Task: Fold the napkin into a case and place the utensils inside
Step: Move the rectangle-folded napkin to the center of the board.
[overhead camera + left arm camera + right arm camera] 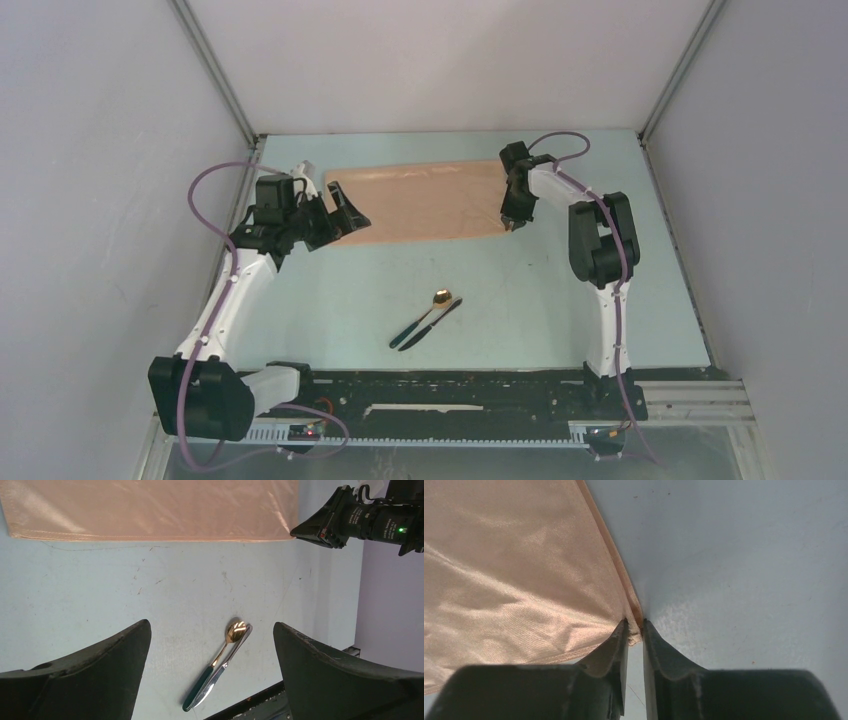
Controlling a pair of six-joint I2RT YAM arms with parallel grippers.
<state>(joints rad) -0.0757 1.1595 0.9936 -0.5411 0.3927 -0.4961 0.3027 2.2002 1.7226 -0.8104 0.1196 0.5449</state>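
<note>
The peach-tan napkin (430, 200) lies flat at the back of the table, a wide rectangle. My right gripper (511, 225) is at its near right corner, and in the right wrist view the jaws (635, 625) are pinched on that corner of the napkin (514, 570), with cloth between the tips. My left gripper (345, 220) hovers open at the near left corner and holds nothing (211, 625). The utensils lie side by side in mid-table: a gold-bowled spoon (432, 308) (227, 645) with a dark handle, and a slim knife (435, 322) (227, 662). No case shows.
Grey enclosure walls (120, 200) stand on the left, right and back. A black rail (450, 385) with the arm bases runs along the near edge. In the left wrist view the right gripper's tip (305, 530) meets the napkin (150, 510) at its corner.
</note>
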